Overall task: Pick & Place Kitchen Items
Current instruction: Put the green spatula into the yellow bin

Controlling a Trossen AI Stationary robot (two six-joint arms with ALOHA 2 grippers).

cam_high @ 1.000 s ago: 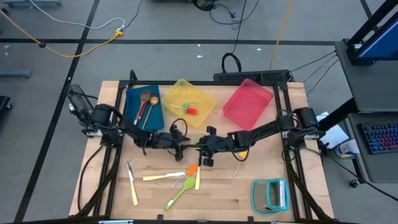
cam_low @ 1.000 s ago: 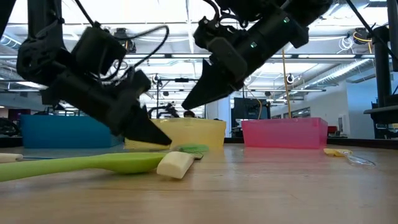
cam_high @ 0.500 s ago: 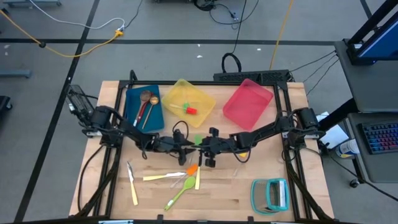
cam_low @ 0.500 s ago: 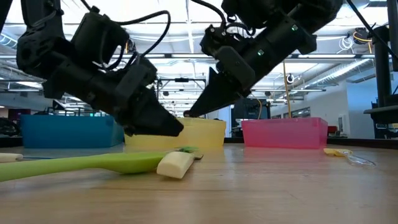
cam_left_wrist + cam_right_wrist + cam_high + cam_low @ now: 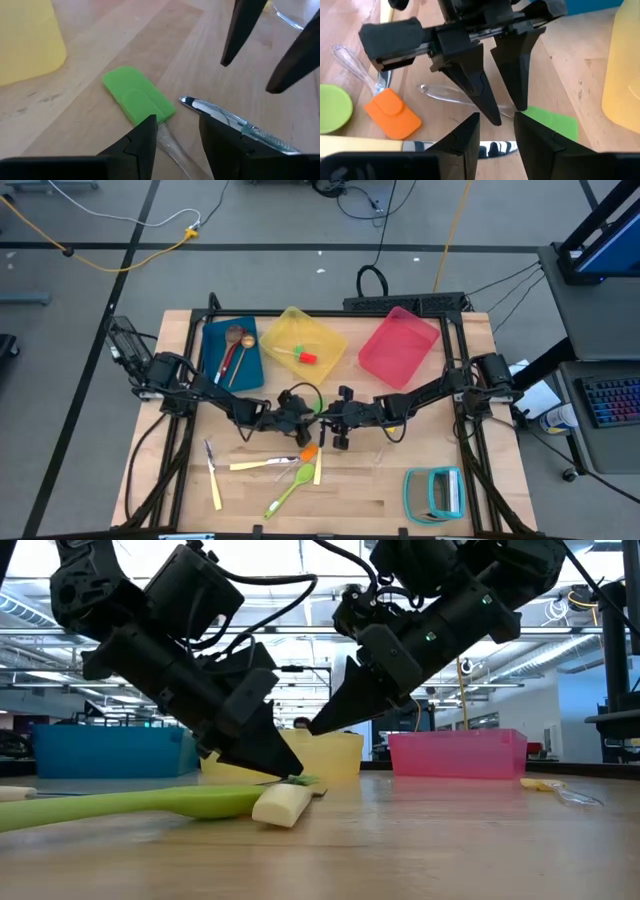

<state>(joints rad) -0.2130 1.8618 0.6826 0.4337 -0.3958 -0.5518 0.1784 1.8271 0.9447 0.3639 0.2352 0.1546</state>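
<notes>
A small green spatula (image 5: 137,99) with a clear handle (image 5: 170,146) lies flat on the table's middle (image 5: 318,406). My left gripper (image 5: 177,122) is open, tips down at the table (image 5: 285,772), one finger on each side of that clear handle just behind the head. My right gripper (image 5: 496,120) is open and hovers close by on the right (image 5: 330,420), above the table (image 5: 318,728). An orange spatula (image 5: 308,451), a lime-green spoon (image 5: 290,486) and cream-handled cutlery (image 5: 265,464) lie nearer the front edge.
At the far side stand a blue bin (image 5: 232,350) holding spoons, a yellow bin (image 5: 300,345) with a small red item, and a pink bin (image 5: 400,345). A teal-framed rack (image 5: 437,492) sits front right. A metal blade (image 5: 235,127) lies beside the green spatula.
My left gripper has moved toward the table's front and down a little, so its fingertips now stand at the table by the green spatula. The spatula has stayed where it was.
</notes>
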